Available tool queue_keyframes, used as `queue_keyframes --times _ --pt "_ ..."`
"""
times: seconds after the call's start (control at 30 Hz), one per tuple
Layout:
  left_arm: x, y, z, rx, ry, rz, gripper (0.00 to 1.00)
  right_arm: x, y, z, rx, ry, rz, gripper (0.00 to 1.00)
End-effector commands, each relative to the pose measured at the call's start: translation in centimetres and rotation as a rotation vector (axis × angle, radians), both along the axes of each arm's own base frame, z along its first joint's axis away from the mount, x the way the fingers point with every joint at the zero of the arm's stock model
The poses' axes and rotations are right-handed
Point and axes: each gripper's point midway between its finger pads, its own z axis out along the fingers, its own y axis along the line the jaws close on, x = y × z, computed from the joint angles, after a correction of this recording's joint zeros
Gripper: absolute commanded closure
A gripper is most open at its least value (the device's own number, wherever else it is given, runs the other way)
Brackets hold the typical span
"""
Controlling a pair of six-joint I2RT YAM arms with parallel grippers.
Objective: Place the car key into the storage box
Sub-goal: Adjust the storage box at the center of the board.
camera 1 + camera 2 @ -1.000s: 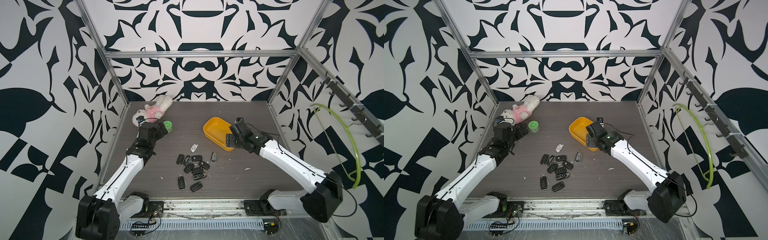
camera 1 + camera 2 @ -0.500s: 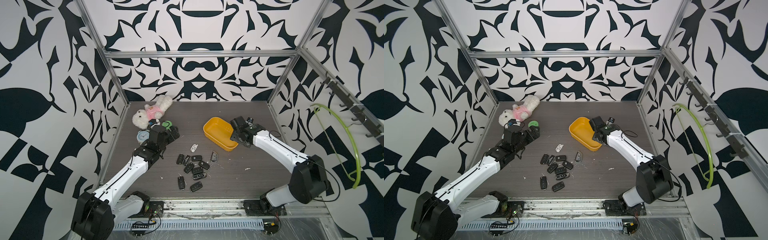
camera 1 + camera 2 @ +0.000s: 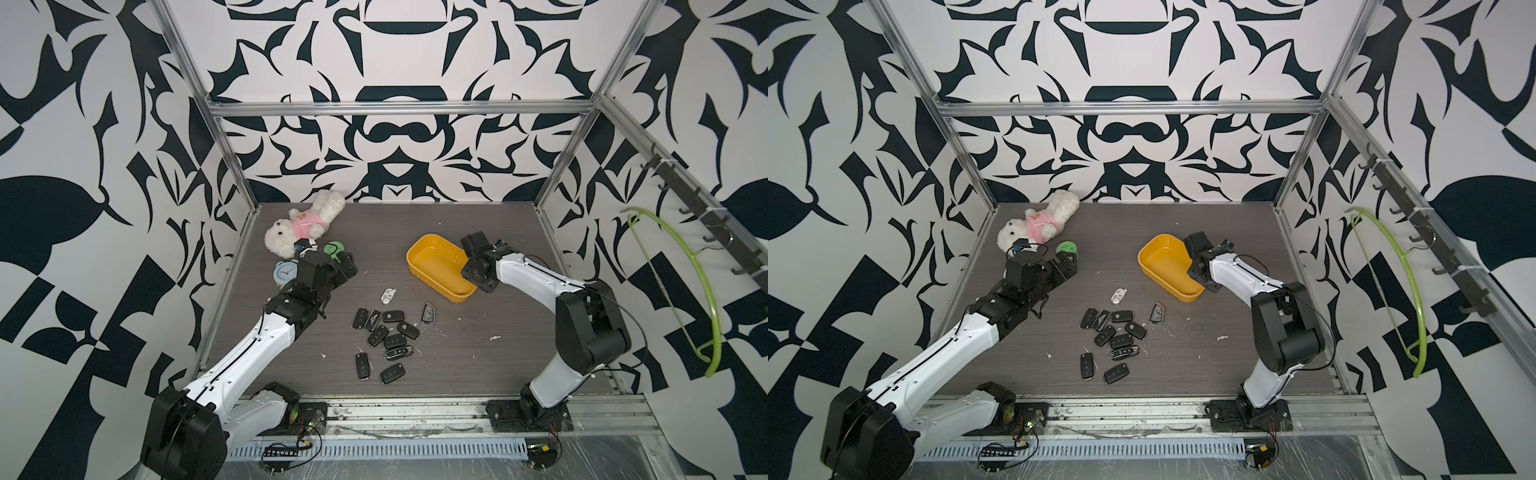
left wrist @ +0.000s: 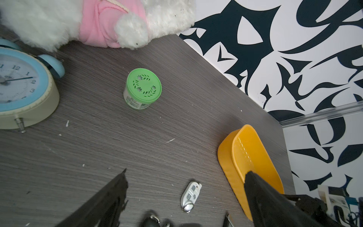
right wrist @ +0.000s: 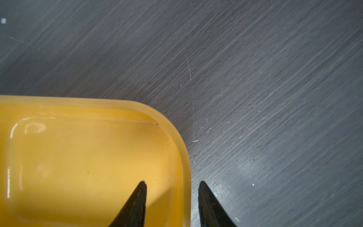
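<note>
- worktop: dark wood-grain surface filling the middle of both top views.
- keys: loose cluster of black car keys lying flat at lower centre of a top view, all on the worktop and well apart from the box.
- silver-edged key: at the cluster's upper right, the key nearest the box, not touching it.
- fob: white, just above the cluster.
- box: yellow-orange tub, right of centre, above the keys.
- right claw: spread and astride the box's rim near a rounded corner. One finger is over the tub floor, the other over the worktop. The right wrist view shows a gap on each side of the wall.
- left claw: spread wide, left of centre, pinching nothing. The fob lies between its fingers in the left wrist view.
- clock: pale blue, at the left edge of the worktop.
- jar: green lid, partly hidden behind the left claw.
- plush toy: white with a pink top, upper left corner of the worktop.
</note>
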Motion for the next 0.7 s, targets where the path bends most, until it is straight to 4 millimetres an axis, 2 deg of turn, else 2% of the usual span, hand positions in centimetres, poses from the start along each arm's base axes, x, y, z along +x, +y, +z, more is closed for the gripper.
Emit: queue_keyframes --times 0.0,0.1,0.2,0.27,0.47,0.67 --pt "-0.4 0.5 -0.8 0.021 0.015 0.012 0.01 0.9 0.2 0.2 0.005 -0.025 0.014 0.62" --pt "-0.3 0.5 -0.6 0.022 0.012 0.017 0.01 1.4 0.4 0.0 -0.008 -0.019 0.037 0.69" --pt "-0.3 0.7 -0.5 0.027 0.011 0.024 0.01 1.7 0.4 -0.1 -0.026 -0.01 0.063 0.81" --pt "-0.3 0.7 -0.5 0.026 0.011 0.025 0.01 2.0 0.5 -0.1 -0.039 -0.009 0.095 0.99" --pt "-0.2 0.5 -0.6 0.018 0.023 0.024 0.01 5.0 1.9 0.8 -0.099 0.01 0.32 1.0" --pt "0.0 0.2 -0.3 0.007 0.024 0.017 0.01 7.9 5.1 0.6 -0.036 0.022 0.618 1.0"
